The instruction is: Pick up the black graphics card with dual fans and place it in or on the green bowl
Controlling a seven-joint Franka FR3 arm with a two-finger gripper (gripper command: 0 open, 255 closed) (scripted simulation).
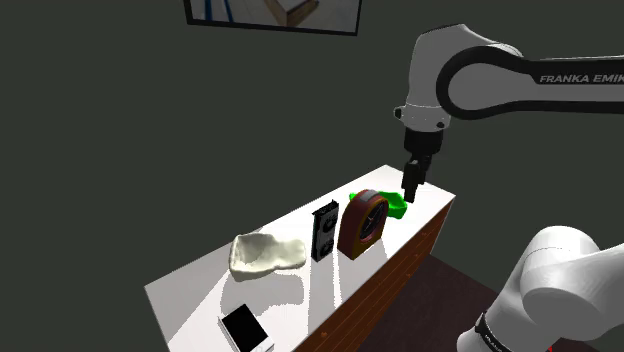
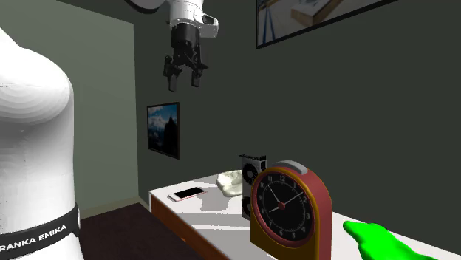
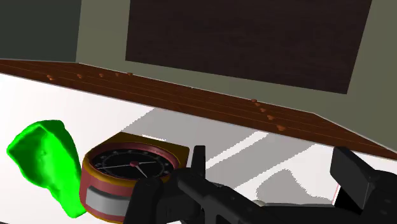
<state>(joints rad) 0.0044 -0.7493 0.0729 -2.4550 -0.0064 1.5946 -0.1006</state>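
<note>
My hand [image 2: 183, 77] hangs high over the bench [image 1: 200, 290], fingers spread, with nothing between them. In the shoulder view it sits above the bowl [image 1: 392, 206] at the bench's far end. The card [image 1: 323, 231] stands on its edge about mid-bench, just beside the clock [image 1: 362, 223]. A white lump [image 1: 265, 253] lies on its other side, and a phone [image 1: 246, 329] lies near the corner at the opposite end.

From this layout I foresee several kinds of trouble. The card is thin and upright, so a finger landing on its top edge rather than alongside it would likely tip it flat or shove it into the clock. The gap on the clock side looks tight. I cannot tell whether the two touch, and a finger may not fit there without nudging the clock over. A pinch taken off-centre could let the card swing and slip. The clock also stands between card and bowl, so a low carry would strike it. Lastly, the bowl sits close to the bench's end edge, so a card set in crooked could lever out or push the bowl off the bench.
</note>
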